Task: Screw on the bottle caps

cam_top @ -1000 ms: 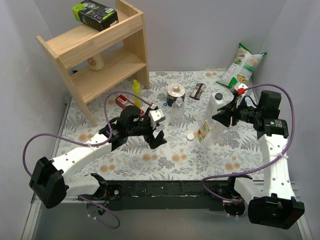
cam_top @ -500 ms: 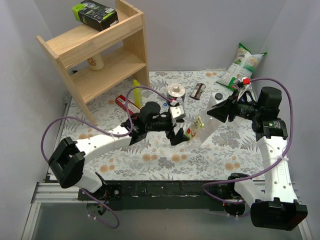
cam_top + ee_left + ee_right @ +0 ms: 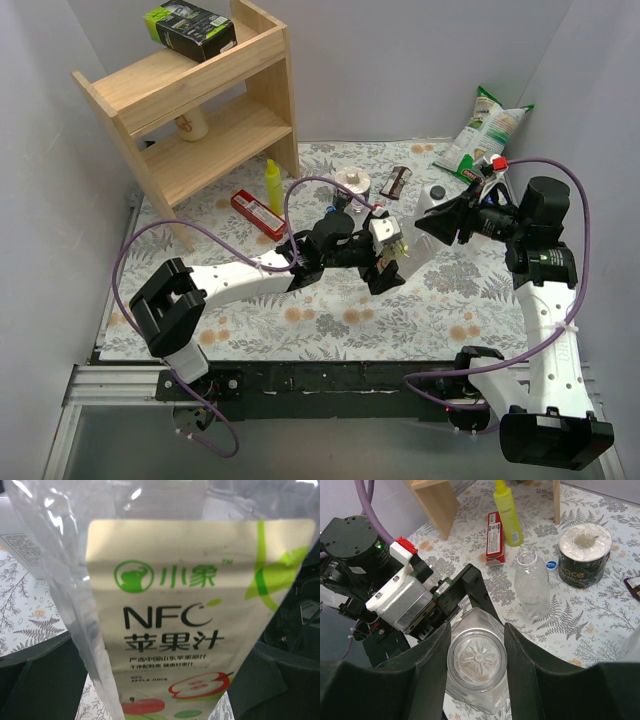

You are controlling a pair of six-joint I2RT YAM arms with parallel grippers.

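Note:
A clear bottle with a cream apple-juice label (image 3: 403,250) is held tilted above the table between both arms. My right gripper (image 3: 434,227) is shut on its round end (image 3: 477,662). My left gripper (image 3: 385,268) is open, one dark finger (image 3: 40,680) on each side of the label (image 3: 175,605), with thin gaps showing. A second clear bottle (image 3: 532,587) stands uncapped on the cloth. A blue cap (image 3: 551,564) lies beside it. The white cap is hidden.
A round tin with a white top (image 3: 352,181), a yellow squeeze bottle (image 3: 272,180), a red box (image 3: 255,212) and a dark snack bar (image 3: 397,181) lie behind. A white carton (image 3: 432,200) stands by the right gripper. A wooden shelf (image 3: 200,110) is back left, a snack bag (image 3: 485,130) back right.
My left arm has swung right until its fingers straddle the labelled bottle. My right gripper has kept hold of the bottle and shifted slightly up and back.

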